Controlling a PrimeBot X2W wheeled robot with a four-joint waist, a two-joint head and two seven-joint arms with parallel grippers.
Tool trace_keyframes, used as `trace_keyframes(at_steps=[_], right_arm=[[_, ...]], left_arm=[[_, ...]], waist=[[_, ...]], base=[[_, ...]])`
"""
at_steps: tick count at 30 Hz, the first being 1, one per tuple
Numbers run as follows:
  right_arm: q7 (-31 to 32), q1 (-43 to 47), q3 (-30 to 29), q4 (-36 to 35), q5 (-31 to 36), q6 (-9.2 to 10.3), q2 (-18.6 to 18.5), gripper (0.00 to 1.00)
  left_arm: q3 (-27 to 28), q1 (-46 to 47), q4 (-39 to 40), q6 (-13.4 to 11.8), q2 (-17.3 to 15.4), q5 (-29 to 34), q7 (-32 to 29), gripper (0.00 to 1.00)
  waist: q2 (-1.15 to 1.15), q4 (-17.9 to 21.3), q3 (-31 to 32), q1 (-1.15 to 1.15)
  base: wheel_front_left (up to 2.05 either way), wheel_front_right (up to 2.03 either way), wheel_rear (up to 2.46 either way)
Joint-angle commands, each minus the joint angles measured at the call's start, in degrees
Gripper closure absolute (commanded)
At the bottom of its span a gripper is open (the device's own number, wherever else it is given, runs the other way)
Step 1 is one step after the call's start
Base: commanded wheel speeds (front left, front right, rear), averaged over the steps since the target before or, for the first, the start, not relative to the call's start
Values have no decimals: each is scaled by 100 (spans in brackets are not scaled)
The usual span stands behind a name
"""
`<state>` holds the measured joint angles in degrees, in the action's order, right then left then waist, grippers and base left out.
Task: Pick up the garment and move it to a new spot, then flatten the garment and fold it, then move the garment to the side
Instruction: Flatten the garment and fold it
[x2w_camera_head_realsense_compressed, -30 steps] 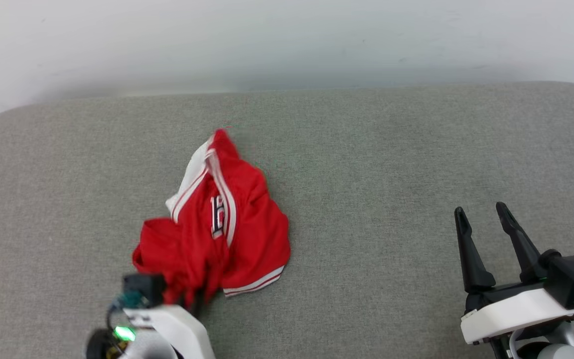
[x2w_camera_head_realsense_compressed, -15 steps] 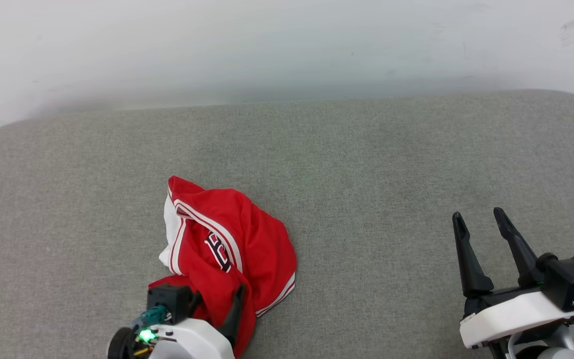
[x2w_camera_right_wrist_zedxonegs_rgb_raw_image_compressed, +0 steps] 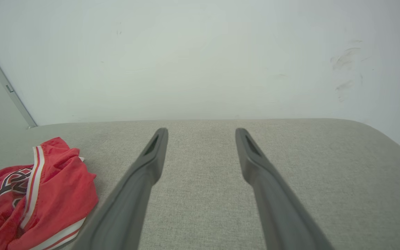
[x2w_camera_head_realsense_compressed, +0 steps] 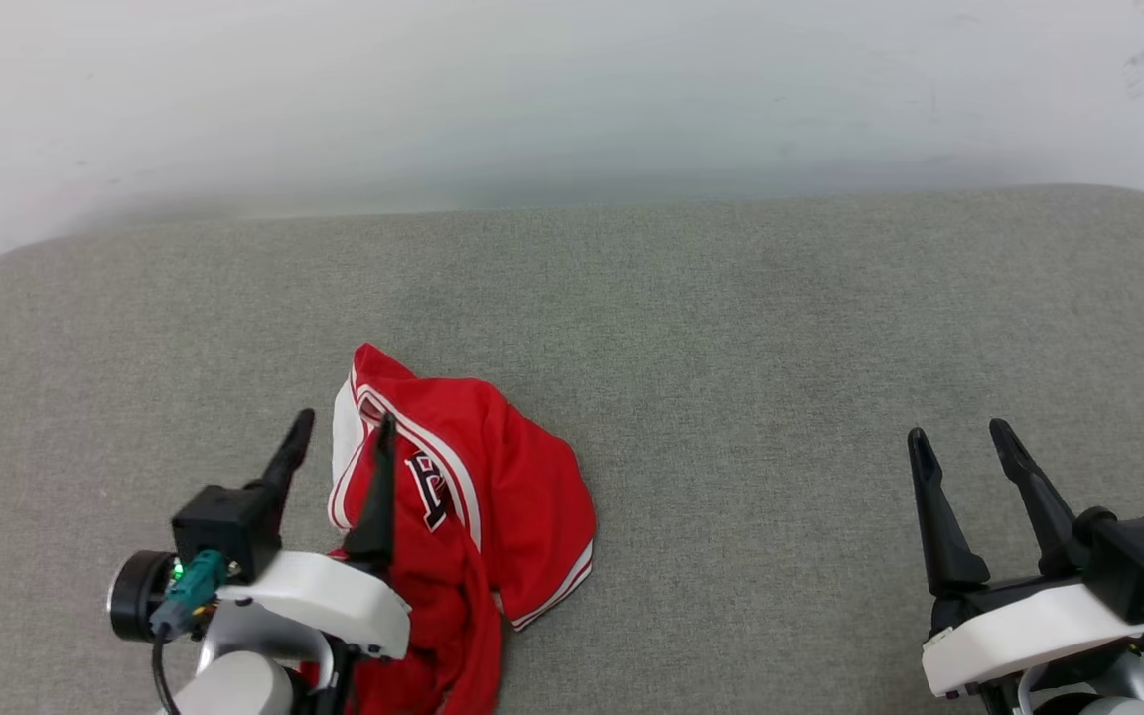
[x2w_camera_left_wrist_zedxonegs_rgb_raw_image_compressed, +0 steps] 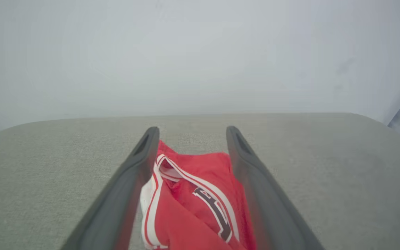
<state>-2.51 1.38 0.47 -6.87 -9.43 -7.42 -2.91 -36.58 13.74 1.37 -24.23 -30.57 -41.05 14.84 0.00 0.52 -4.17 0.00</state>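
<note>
- Garment lies crumpled on the grey cushion, near left; lettering folded, unreadable; near edge hidden behind the left arm.
- Left gripper: jaws spread, one finger over it.
- Right gripper: jaws spread, well apart.

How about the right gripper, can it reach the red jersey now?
Probably yes: the right gripper is open, and only bare grey cushion lies between it and the red jersey.

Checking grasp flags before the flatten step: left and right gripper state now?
Left gripper: open, jaws spread wide, garment lying loose below them, not clamped.
Right gripper: open, holding nothing.
</note>
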Motion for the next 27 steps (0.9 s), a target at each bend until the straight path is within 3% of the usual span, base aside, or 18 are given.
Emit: trace_keyframes(at_steps=[1, 13, 19, 27], right_arm=[[-4, 34, -12, -8, 16, -13, 6, 0], [145, -221, 279, 238, 164, -13, 7, 0], [767, -729, 1188, 806, 226, -13, -72, 0], [1939, -1856, 2604, 1699, -510, -7, -463, 0]], left_arm=[[34, -30, 18, -18, -21, 31, 29, 0], [680, -292, 17, 242, 58, 371, 43, 0], [838, -244, -7, 402, 219, 528, 43, 0], [945, -115, -64, 624, 487, 724, 33, 0]], waist=[[0, -1, 0, 0], [0, -108, -56, 0], [0, -209, -219, 0], [0, -531, -393, 0]], base=[[0, 0, 0], [0, 0, 0], [0, 0, 0], [0, 0, 0]])
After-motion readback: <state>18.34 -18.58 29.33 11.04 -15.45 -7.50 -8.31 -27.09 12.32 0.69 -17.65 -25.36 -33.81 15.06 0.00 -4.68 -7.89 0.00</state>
